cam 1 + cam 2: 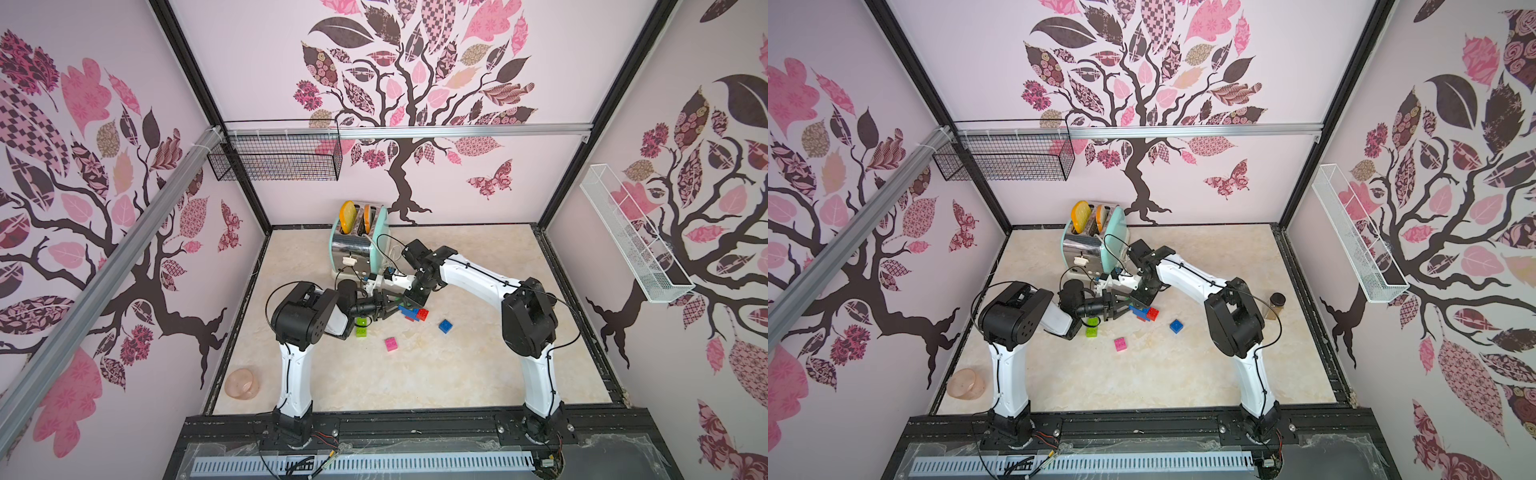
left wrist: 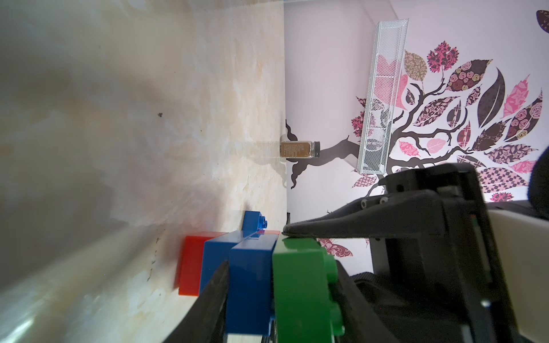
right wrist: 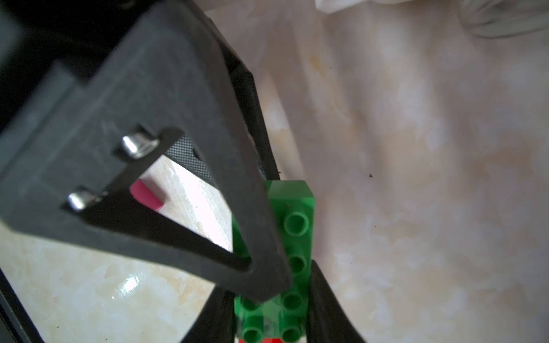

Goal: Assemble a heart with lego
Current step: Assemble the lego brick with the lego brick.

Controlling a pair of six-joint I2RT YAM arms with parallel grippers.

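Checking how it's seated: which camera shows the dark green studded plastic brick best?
Left wrist: the dark green brick shows large, side-on against a blue brick. Right wrist shows its studded top, partly hidden. Top views show barely any of it.

I see pale pink walls (image 1: 540, 174) printed with dark-branched, pink-leaved trees and a cream marbled floor panel (image 1: 457, 374). A black wire basket (image 1: 274, 162) hangs from the silver aluminium rail (image 1: 457, 132), and a white mesh shelf (image 1: 631, 237) is on the right wall.

green brick (image 3: 298, 221): smooth glossy plastic. desk (image 1: 457, 374): polished, marble-look, glary. my right gripper (image 3: 269, 282) fingers (image 3: 166, 89): matt black, fine-grained. toaster (image 1: 353, 249) body: shiny brushed metal.
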